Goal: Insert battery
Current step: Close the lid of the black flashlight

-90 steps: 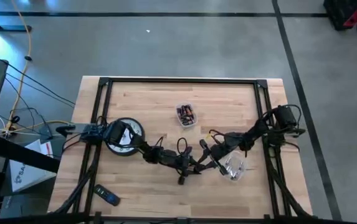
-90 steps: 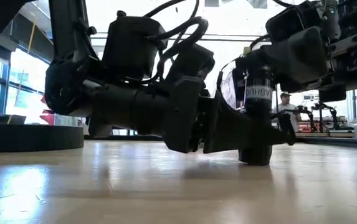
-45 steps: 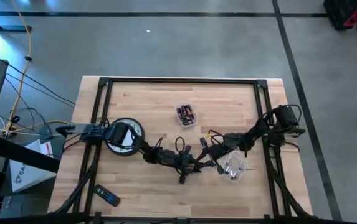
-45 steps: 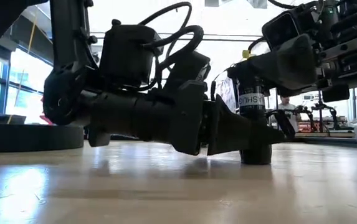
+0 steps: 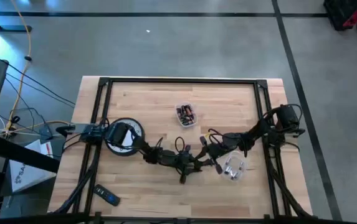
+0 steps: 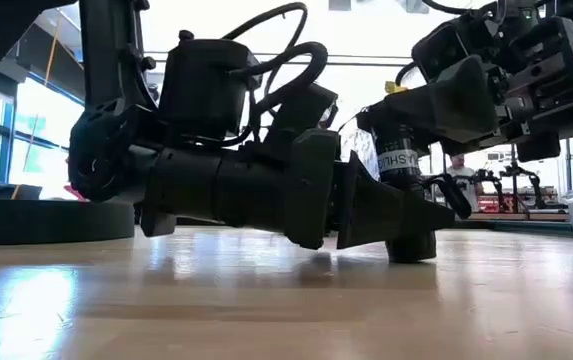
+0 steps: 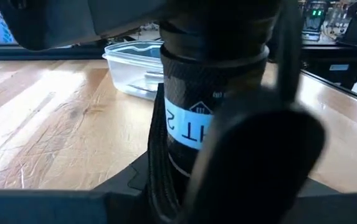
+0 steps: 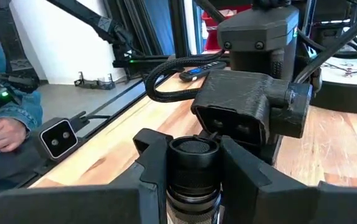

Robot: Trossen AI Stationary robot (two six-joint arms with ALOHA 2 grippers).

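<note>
Standing upright on the desk (image 6: 266, 310), the black flashlight (image 7: 190, 124) is caught between both arms. The left pincer (image 6: 371, 215) is clamped on its lower body close to the wood, and the right pincer (image 8: 194, 180) is closed from above around its ribbed upper end. That end looks capped, though I cannot tell for sure. No battery shows in either pincer. The only batteries (image 5: 185, 114) in sight lie in a small tray (image 5: 179, 119) at twelve o'clock from the flashlight, well apart from it, so the insertion itself seems not yet begun. The main risk, as I judge it, is the two grips working against each other. If the right pincer twists or lifts off-axis while the left one holds loosely, the tube could spin in the grasp, tilt or skid on the smooth wood. A cap coming free could drop and roll. The clear tub (image 5: 233, 168) just beside the arms at four o'clock could be nudged by the right wrist. As for writing, the white band on the barrel shows "HT 2" in the left wrist view and "SHLIG" (image 6: 398, 160) in the low view, presumably part of "flashlight". No brand is legible. Farther off, at eight o'clock, a remote (image 5: 107, 196) lies near the desk edge.
</note>
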